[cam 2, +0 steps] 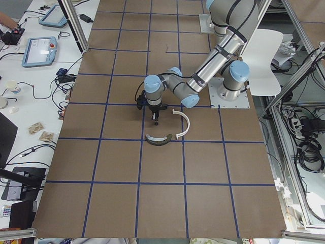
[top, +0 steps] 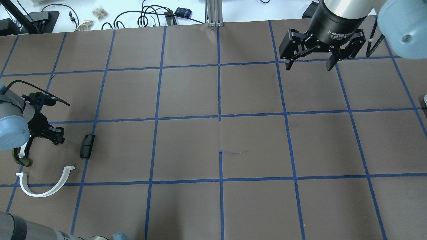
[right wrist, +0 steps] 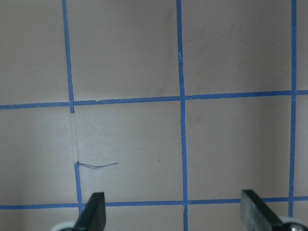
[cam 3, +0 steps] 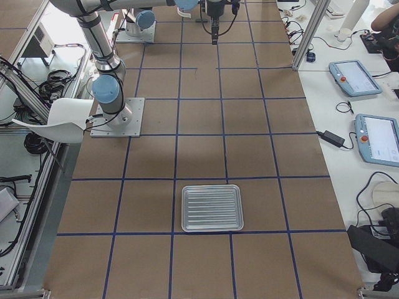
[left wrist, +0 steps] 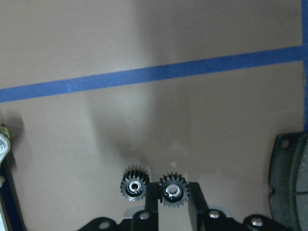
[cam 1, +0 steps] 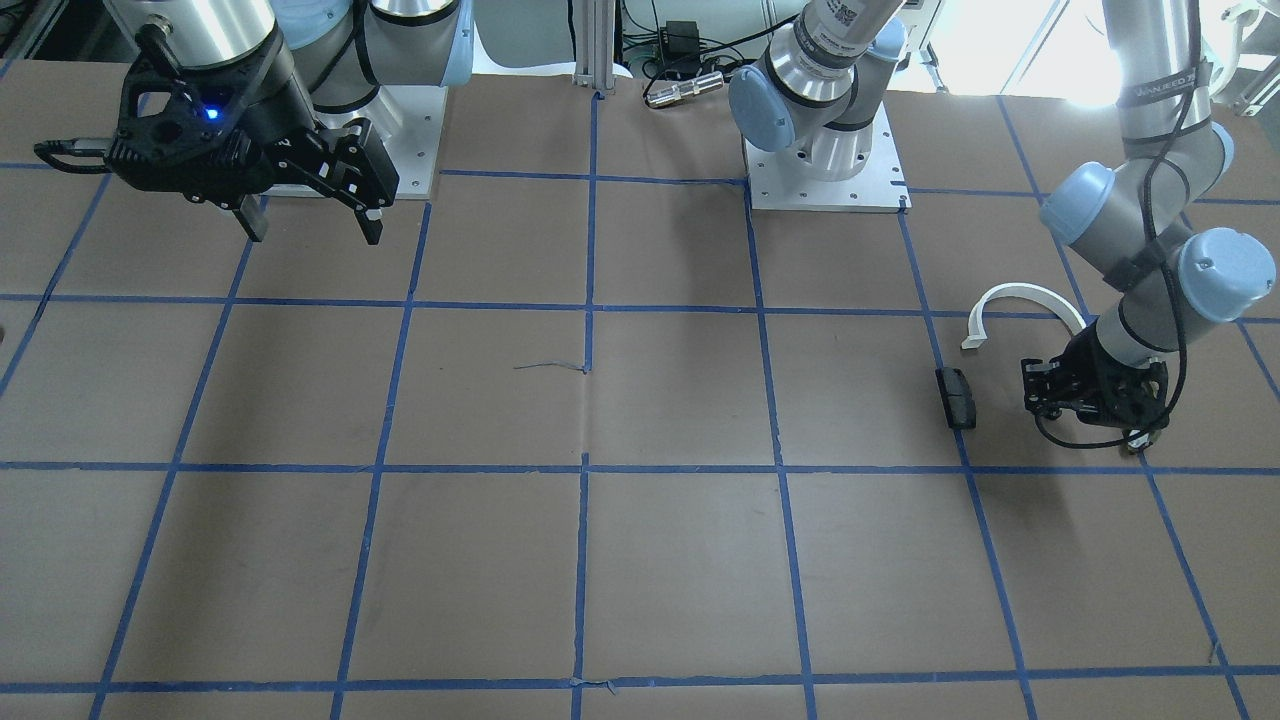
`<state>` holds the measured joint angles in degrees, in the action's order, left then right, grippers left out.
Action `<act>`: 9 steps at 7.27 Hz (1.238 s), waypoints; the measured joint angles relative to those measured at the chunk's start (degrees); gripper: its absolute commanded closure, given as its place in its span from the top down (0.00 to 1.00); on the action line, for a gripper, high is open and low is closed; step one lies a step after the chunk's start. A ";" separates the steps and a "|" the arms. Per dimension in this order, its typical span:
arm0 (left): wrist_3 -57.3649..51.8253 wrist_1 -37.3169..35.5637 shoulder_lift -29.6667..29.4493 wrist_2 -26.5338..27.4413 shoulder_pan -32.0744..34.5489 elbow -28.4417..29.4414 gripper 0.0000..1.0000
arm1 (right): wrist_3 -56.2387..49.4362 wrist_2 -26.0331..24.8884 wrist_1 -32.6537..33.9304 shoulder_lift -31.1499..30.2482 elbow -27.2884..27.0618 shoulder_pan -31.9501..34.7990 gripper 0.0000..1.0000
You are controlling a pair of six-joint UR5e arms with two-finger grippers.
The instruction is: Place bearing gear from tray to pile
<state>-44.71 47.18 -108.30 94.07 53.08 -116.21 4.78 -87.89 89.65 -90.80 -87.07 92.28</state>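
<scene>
In the left wrist view my left gripper (left wrist: pixel 172 192) is low over the table, shut on a small black bearing gear (left wrist: pixel 172 190) with a steel hub. A second like gear (left wrist: pixel 133 185) lies just outside its left finger. Overhead, the left gripper (top: pixel 50 133) stands among the pile: a dark rectangular block (top: pixel 87 146), a white half-ring (top: pixel 46 186) and an olive curved piece (top: pixel 20 160). My right gripper (top: pixel 308 65) is open and empty, raised over the far right of the table. The metal tray (cam 3: pixel 212 207) shows whole only in the exterior right view and looks empty.
The brown table (top: pixel 220 133) is marked with a blue tape grid. Cables and small bags (top: pixel 100 13) lie beyond its far edge. The arms' base plates (cam 1: pixel 825 175) are at the robot's side of the table.
</scene>
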 measured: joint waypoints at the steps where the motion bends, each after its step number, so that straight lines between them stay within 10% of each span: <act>1: -0.09 -0.04 -0.21 0.02 0.00 0.04 0.77 | 0.08 0.00 -0.04 0.05 0.01 0.00 1.00; 4: 1.72 2.39 0.02 -0.04 1.61 3.43 0.81 | 0.20 0.00 -0.23 0.04 -0.02 0.00 1.00; 9: 38.51 35.54 3.95 -1.22 29.08 29.38 0.88 | 0.20 -0.09 -0.26 0.07 -0.06 -0.10 1.00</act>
<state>-6.20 82.71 -104.35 92.85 82.15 -86.83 4.98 -87.98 89.39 -90.74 -87.13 92.19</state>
